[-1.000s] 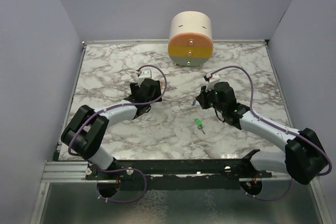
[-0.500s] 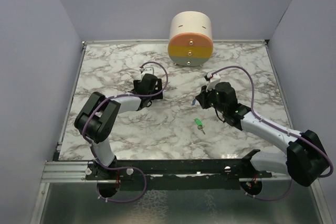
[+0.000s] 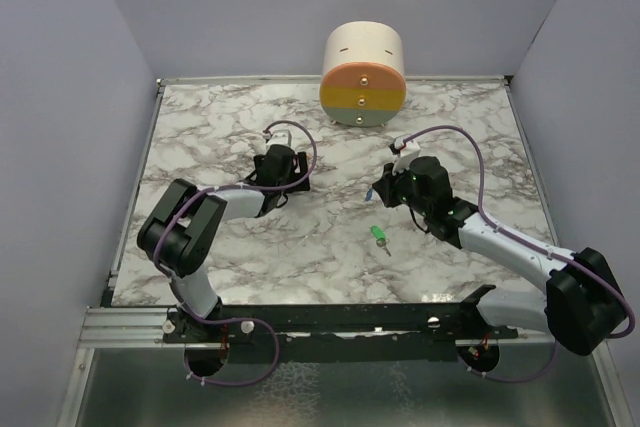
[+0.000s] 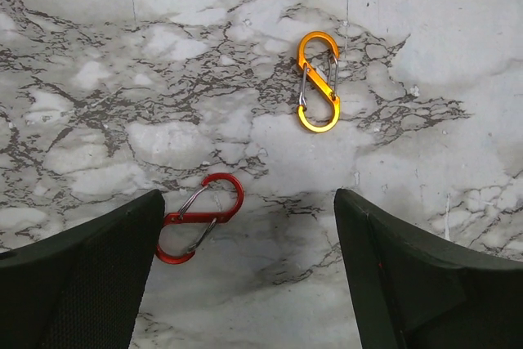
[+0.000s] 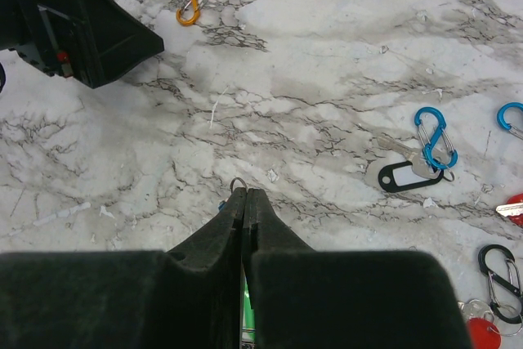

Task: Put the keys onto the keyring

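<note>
My right hand (image 5: 243, 195) is pressed together, a small metal ring (image 5: 238, 185) pinched at its tips with a blue speck beside it. My left hand (image 4: 249, 202) hangs wide apart and empty over a red clip (image 4: 198, 218) and an orange clip (image 4: 319, 81). I judge I'm between pickups. Next comes a slow, precise descent onto something very thin. The green key (image 3: 379, 236) lies alone on the tabletop (image 3: 220, 127) near my right hand, tiny and bright-headed, its blade barely showing.
</note>
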Available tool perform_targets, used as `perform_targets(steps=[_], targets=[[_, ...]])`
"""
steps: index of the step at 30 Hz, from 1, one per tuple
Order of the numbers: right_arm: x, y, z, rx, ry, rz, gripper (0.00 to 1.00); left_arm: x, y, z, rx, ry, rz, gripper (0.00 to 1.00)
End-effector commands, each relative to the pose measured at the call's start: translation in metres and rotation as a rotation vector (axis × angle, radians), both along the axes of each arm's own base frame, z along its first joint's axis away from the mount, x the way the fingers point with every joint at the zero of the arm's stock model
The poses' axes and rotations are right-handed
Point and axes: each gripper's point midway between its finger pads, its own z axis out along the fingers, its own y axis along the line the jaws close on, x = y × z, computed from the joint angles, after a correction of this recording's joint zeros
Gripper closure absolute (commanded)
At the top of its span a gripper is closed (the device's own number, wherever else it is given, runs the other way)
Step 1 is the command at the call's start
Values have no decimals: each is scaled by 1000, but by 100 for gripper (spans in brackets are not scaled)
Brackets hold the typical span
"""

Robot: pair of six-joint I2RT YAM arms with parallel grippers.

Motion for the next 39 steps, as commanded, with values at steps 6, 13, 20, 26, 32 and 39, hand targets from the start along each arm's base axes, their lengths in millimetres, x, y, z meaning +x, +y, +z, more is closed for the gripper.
perform_targets(steps=[6, 13, 20, 26, 32, 39], targets=[[-2, 4, 4, 18, -26, 23, 99, -36, -3, -7, -62, 63, -31, 14], [-1, 4, 5, 19, -27, 23, 99, -37, -1, -9, -51, 63, -25, 15], [-1, 3, 5, 18, -26, 21, 99, -33, 9, -17, 5, 71, 13, 28], [-1, 4, 5, 19, -26, 22, 99, -34, 18, -19, 41, 71, 41, 30], [-2, 3, 6, 19, -27, 22, 99, -29, 26, -17, 97, 64, 61, 34], [-2, 2, 6, 18, -29, 17, 99, -28, 31, -30, 150, 96, 65, 43]])
